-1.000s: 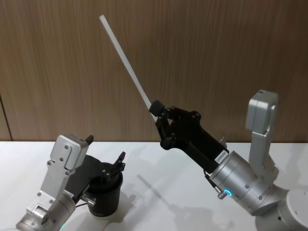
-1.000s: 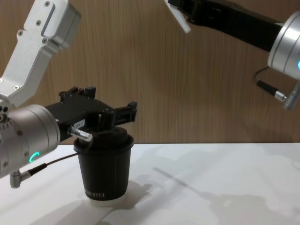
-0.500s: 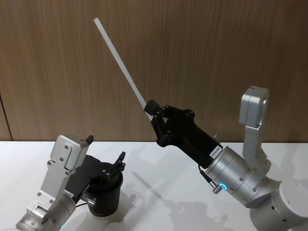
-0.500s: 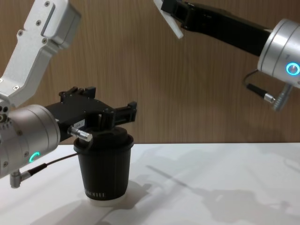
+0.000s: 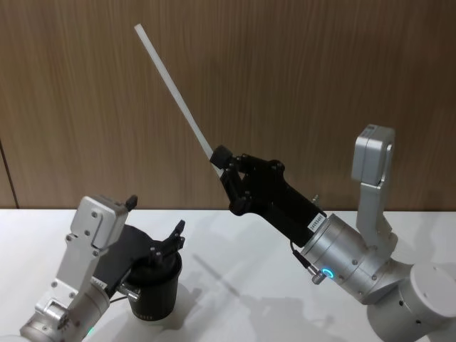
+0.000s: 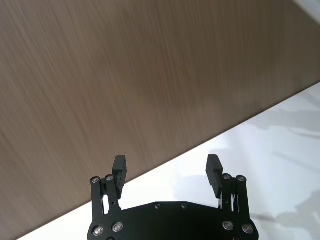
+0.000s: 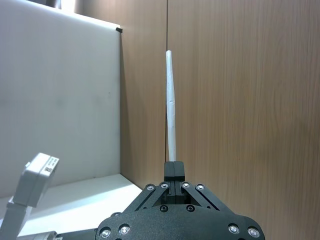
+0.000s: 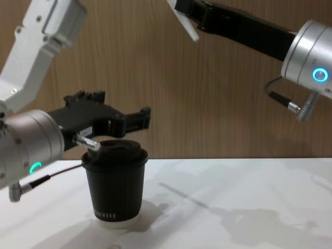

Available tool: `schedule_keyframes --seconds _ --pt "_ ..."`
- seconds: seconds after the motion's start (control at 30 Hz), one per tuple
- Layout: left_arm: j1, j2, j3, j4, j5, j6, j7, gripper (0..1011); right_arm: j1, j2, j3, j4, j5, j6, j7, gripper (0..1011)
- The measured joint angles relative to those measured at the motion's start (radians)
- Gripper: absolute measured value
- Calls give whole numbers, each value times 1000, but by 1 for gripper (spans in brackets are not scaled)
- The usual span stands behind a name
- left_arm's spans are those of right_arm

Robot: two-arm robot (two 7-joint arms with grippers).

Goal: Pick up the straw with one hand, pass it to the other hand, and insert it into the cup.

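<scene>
The white straw [image 5: 174, 92] points up and to the left, held at its lower end by my right gripper [image 5: 221, 161], which is shut on it high above the table. In the right wrist view the straw [image 7: 171, 120] rises straight out of the closed fingertips [image 7: 174, 170]. The chest view shows the straw's short lower end [image 8: 187, 26] sticking out under that gripper [image 8: 181, 7]. The black lidded cup [image 5: 153, 288] stands upright on the table at the left. My left gripper [image 5: 154, 217] hovers open just above the lid of the cup [image 8: 115, 181], fingers [image 6: 119, 169] spread with nothing between them.
The white table [image 5: 242, 285] stretches to the right of the cup. A brown wood-panel wall [image 5: 299, 85] runs behind it. The right arm's silver wrist [image 5: 342, 256] hangs over the table's right half.
My left gripper has lifted slightly off the cup's lid. The right gripper has carried the straw a little to the left, towards the cup.
</scene>
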Motion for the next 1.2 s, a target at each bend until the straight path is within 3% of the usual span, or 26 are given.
schedule_keyframes --seconds 0.23,0.53,0.87,1.1,1.2 --pt "-2 15 -21 -27 -27 -24 -39 1000 3 0 -2 5 4 -1 3 0" --pt "-8 30 -65 -63 -113 -54 -120 1000 6 0 -3 7 6 -1 4 1" --pt "-7 35 -119 -94 -263 -56 -231 1000 7 0 -4 9 7 -1 6 0" --pt "-8 36 -149 -107 -395 -26 -318 999 8 0 -4 10 8 -1 6 0" --pt "-10 36 -156 -108 -429 -17 -340 1000 8 0 -4 10 8 -1 6 0"
